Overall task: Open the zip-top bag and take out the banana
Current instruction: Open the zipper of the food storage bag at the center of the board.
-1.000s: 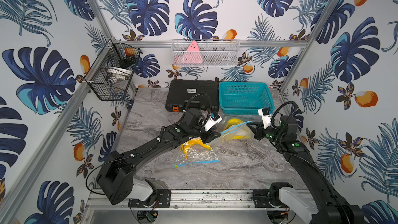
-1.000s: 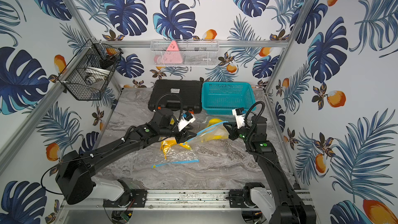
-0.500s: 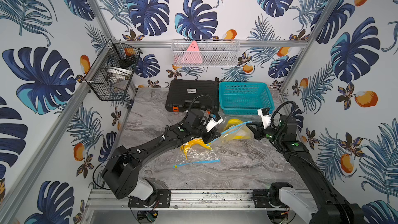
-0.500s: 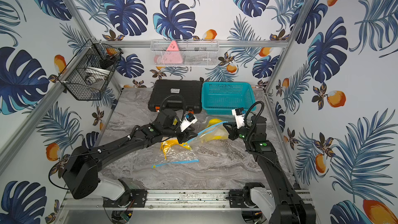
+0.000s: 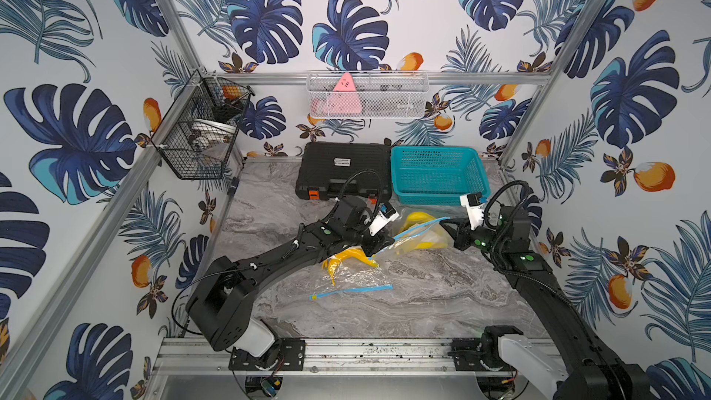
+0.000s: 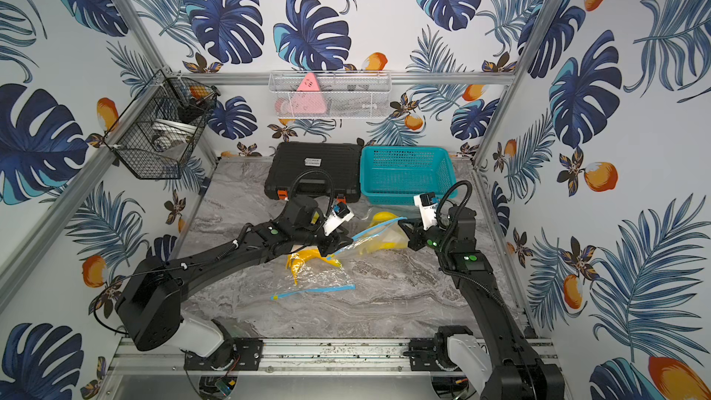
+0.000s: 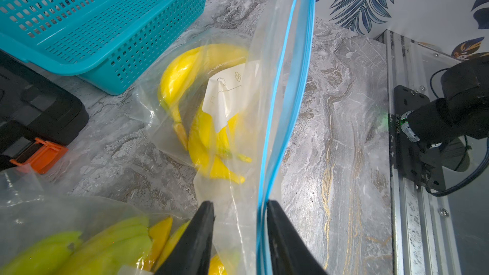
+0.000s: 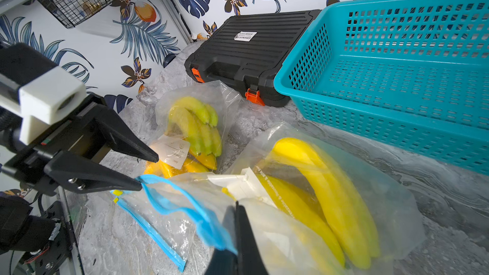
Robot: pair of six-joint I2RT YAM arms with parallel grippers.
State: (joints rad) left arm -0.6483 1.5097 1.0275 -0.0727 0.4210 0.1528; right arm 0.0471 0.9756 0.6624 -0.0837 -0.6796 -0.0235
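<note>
Left pincer (image 7: 239,203) narrower around zip-top bag (image 7: 267,35) rim

In my right gripper (image 8: 236,205) I'm pinching the blue seal (image 8: 169,199) of the clear plastic zip-top bag (image 8: 169,223), yellow bananas (image 8: 325,189) lying just ahead; my left gripper (image 8: 149,173), jaws apart, is touching the seal's far end.

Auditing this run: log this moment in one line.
right jaws: shut on bag zip | left jaws: open, astride zip | banana: in bag
</note>
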